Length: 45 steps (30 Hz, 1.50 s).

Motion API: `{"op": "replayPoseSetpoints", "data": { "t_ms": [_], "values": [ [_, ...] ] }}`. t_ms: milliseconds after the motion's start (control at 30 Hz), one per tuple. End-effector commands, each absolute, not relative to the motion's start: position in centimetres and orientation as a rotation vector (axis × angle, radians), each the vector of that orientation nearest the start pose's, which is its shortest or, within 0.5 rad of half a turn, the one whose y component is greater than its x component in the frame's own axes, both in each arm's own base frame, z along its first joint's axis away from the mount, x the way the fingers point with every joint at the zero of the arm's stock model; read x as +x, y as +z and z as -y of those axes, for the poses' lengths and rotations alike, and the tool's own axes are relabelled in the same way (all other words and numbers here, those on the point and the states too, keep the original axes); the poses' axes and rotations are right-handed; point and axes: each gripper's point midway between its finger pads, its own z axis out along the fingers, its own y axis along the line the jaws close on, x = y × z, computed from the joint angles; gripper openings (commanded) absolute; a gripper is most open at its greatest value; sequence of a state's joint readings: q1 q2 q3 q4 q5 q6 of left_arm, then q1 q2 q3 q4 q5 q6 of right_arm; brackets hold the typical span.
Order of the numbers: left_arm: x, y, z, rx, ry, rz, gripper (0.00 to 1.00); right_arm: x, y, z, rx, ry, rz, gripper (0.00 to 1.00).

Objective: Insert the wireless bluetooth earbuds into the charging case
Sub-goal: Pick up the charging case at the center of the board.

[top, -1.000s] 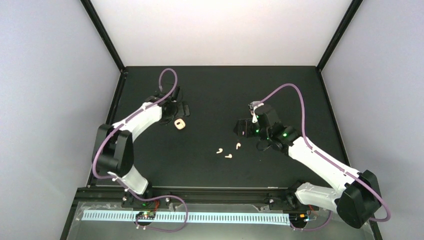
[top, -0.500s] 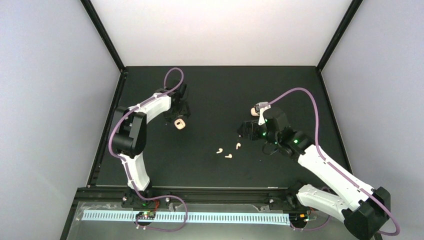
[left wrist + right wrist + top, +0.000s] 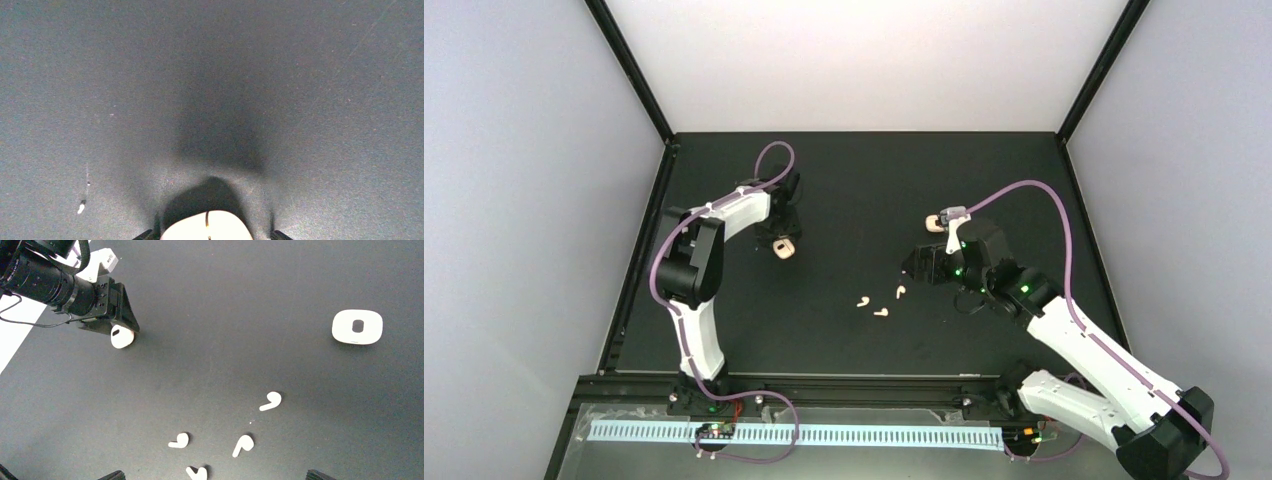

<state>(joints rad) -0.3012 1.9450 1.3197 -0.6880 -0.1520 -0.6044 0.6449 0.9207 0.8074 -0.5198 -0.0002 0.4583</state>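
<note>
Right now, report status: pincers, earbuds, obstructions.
Left pincer open astride a charging case, not clamped. Right pincer open, empty. Four earbuds loose on the table just ahead of it, none cased. Nothing blocking them.

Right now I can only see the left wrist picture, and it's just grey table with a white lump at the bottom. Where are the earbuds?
Observer: That lump is a charging case between the open fingers of your left pincer. The four earbuds lie loose on the table, just in front of the right pincer.
Operator: Is that pincer holding one?
Observer: No. It is open with nothing in it, and all four earbuds lie on the table.
Operator: Is mine the only case?
Observer: No. A second case lies flat beyond the earbuds, well apart from yours.
</note>
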Motion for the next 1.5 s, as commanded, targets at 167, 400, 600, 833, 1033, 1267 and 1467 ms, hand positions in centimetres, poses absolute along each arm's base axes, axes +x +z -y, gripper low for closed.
{"op": "replayPoseSetpoints", "data": {
  "t_ms": [167, 400, 600, 833, 1033, 1267, 1467],
  "values": [
    [39.8, 2.2, 10.3, -0.454, -0.042, -2.822, 0.45, 24.4, 22.0, -18.6, -0.212, 0.621, -2.243, 0.94],
    [38.1, 2.9, 10.6, -0.457, -0.092, -2.81, 0.33, 24.4, 21.7, -18.7, -0.21, 0.622, -2.247, 0.94],
    [34.2, 4.5, 13.4, -0.334, -0.149, -2.796, 0.34, 24.2, 20.2, -18.5, -0.217, 0.614, -2.264, 0.94],
    [29.7, 4.5, 18.4, -0.182, -0.195, -2.811, 0.38, 23.4, 17.4, -18.2, -0.207, 0.618, -2.307, 0.94],
    [28.5, 3.3, 21.1, -0.123, -0.21, -2.843, 0.45, 23.0, 15.9, -18.2, -0.208, 0.617, -2.34, 0.94],
    [28.1, 2.9, 21.8, -0.107, -0.215, -2.85, 0.58, 22.6, 15.7, -18.2, -0.203, 0.642, -2.349, 0.94],
    [28.1, 4.5, 21.2, -0.042, -0.175, -2.81, 0.86, 22.2, 15.7, -17.8, -0.22, 0.622, -2.351, 0.95]
  ]
}}
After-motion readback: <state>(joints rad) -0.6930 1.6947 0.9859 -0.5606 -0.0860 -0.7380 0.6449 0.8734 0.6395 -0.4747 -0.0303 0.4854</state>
